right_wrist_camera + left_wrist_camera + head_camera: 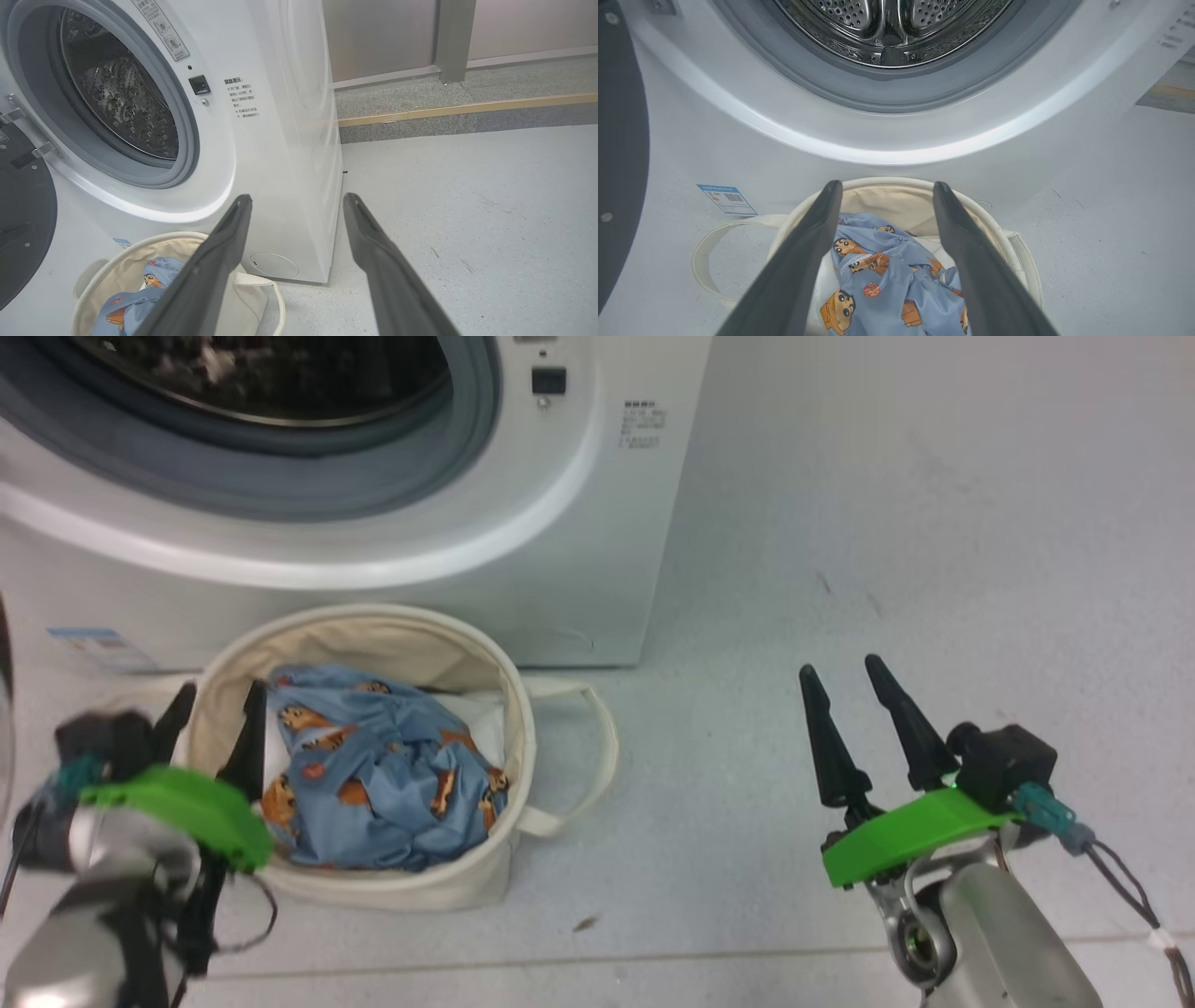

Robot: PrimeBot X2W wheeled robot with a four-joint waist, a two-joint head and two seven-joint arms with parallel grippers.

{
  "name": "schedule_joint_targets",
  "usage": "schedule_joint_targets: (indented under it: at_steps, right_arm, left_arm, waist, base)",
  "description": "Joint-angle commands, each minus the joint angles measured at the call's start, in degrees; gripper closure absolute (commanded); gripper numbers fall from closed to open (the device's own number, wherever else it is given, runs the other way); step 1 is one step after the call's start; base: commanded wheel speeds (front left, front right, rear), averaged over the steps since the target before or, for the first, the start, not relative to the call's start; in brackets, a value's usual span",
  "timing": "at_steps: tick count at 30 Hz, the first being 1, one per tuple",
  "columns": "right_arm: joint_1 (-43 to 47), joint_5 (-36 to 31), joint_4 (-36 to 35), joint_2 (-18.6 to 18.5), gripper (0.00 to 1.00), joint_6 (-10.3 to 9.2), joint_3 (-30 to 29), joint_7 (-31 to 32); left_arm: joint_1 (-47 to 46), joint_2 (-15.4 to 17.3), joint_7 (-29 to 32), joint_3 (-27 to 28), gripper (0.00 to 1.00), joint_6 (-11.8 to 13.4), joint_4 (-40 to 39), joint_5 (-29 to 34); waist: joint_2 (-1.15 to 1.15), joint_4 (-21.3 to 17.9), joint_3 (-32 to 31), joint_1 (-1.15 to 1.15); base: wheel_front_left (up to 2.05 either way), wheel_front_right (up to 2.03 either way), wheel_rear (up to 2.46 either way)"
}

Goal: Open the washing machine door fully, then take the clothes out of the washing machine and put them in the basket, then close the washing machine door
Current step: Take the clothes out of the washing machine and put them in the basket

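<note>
My left gripper (887, 184) is spread wide and empty. Between its fingers, just below them, the clothes (887, 275) lie in the basket (887, 200). Past the tips stands the washing machine (924, 140), with the washing machine door (621, 154) open to their left. My right gripper (840, 665) gapes empty, well apart.

Head cam looks down on basket (401, 891) & washer (597, 523) front. L wrist cam close above basket; R wrist farther right, shares both.

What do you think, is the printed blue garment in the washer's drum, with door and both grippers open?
No: the left wrist view shows the garment in the cream canvas basket, not the drum; the door, left gripper and right gripper are open.
</note>
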Motion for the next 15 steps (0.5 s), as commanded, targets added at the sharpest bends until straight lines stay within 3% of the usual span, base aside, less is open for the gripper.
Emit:
schedule_joint_targets:
  at_steps: [1,10,15]
  right_arm:
    - [0.8,0.4,-1.2,0.2,0.00,0.05,1.3,-0.3]
    - [2.9,-0.6,-0.9,0.2,0.00,0.05,1.3,-0.3]
    - [4.2,-0.8,-0.5,0.2,0.00,0.05,1.5,-0.3]
  left_arm:
    - [2.1,3.1,-0.7,5.6,0.00,0.5,-4.4,1.4]
    - [17.5,1.1,-0.7,23.8,0.00,-1.5,-21.2,4.7]
    - [24.8,0.1,-0.7,26.5,0.00,-1.0,-24.8,6.7]
  waist:
    - [0.00,0.3,-2.6,0.00]
    - [0.00,0.5,-7.6,0.00]
    - [0.00,0.2,-10.1,0.00]
  base:
    - [0.00,0.00,0.00]
    - [0.00,0.00,0.00]
    - [0.00,0.00,0.00]
